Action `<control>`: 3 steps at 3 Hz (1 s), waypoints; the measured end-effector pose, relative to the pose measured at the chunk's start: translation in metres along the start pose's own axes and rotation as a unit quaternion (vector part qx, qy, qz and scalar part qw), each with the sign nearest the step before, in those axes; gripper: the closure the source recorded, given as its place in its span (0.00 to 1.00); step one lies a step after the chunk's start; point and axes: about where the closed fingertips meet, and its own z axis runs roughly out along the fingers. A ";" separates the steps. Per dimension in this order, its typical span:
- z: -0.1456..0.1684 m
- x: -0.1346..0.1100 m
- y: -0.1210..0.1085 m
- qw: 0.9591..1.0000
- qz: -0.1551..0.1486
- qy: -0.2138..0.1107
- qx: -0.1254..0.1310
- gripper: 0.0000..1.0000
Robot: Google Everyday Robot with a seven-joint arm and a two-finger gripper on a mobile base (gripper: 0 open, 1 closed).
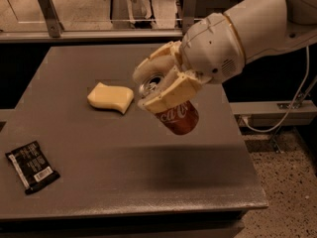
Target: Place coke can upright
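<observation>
The glossy white arm point(260, 21), with a rounded perforated wrist point(213, 48), ends mid-frame in blocky cream-coloured jaws.

The gripper point(143, 88) reaches in from the right and hangs over the middle of the table point(148, 192). The can point(179, 119) is clamped between its fingers, tilted with its top toward the left and its base down to the right, clear of the surface. The sponge point(110, 97) lies on the table just left of the can's top, and the wrapper point(32, 166) lies well apart, near the front left edge.
</observation>
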 end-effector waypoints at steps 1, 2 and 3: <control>0.016 0.020 -0.002 0.996 0.027 -0.083 0.004 1.00; 0.014 0.022 0.000 0.976 0.038 -0.214 0.029 1.00; 0.001 0.012 -0.001 0.945 0.044 -0.320 0.051 1.00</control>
